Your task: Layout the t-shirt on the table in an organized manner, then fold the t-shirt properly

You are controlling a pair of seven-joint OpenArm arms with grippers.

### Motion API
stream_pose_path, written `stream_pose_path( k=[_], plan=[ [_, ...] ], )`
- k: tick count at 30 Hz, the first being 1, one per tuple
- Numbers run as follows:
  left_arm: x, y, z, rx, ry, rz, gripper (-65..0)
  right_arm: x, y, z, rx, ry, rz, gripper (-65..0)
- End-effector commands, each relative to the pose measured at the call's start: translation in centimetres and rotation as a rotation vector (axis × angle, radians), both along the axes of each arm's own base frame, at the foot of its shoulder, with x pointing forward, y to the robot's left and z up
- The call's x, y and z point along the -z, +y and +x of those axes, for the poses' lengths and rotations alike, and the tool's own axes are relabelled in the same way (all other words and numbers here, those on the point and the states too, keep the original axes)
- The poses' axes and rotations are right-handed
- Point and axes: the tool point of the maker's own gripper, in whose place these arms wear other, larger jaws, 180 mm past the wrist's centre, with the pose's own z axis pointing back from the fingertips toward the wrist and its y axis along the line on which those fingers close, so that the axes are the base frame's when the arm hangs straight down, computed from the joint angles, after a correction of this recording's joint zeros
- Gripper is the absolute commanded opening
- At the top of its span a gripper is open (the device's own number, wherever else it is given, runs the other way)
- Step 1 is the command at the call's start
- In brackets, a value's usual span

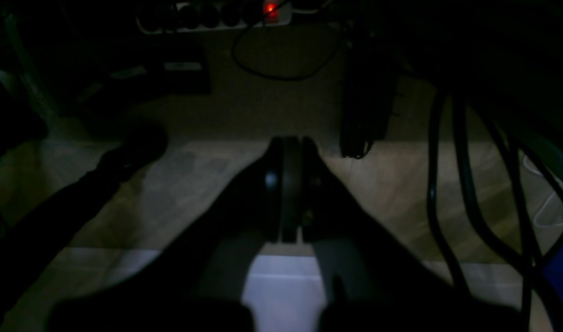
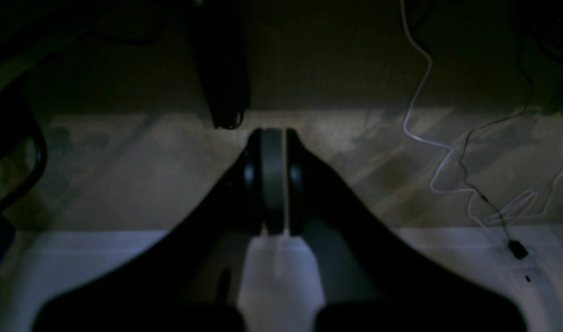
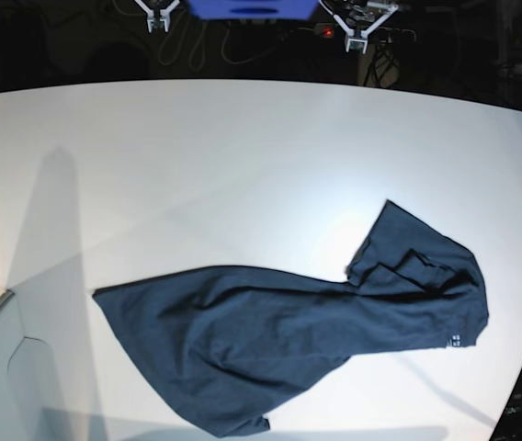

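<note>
The dark navy t-shirt point(image 3: 289, 340) lies crumpled and stretched sideways on the white table point(image 3: 243, 156), towards its front right. One end is bunched at the right, with a small white label mark point(image 3: 457, 342) on it. Both grippers show at the top edge of the base view. In the left wrist view my left gripper point(image 1: 290, 143) is shut and empty, hanging over the table's edge point(image 1: 92, 263) with the floor beyond. In the right wrist view my right gripper point(image 2: 273, 133) is shut and empty, also over the table's edge point(image 2: 78, 258). No wrist view shows the shirt.
A power strip point(image 1: 217, 16) with a red light and dark cables point(image 1: 431, 184) lie on the floor beyond the left gripper. A white cable point(image 2: 424, 129) lies on the floor by the right gripper. A blue mount point(image 3: 252, 7) stands at the table's far edge.
</note>
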Motion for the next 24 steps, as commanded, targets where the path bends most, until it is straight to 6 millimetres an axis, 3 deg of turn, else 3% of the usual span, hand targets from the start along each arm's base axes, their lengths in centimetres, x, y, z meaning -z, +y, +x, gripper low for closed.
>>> stream_pose_path(
  k=[1,24],
  plan=[
    [0.00,0.25,-0.44,0.007,0.006,0.004,-64.9,0.03,0.18,0.23,-0.008,0.015,0.015,-65.0],
    [-0.04,1.16,-0.38,0.008,0.005,0.018,-64.9,0.05,-0.30,0.73,-0.008,0.036,0.009,-65.0]
  ],
)
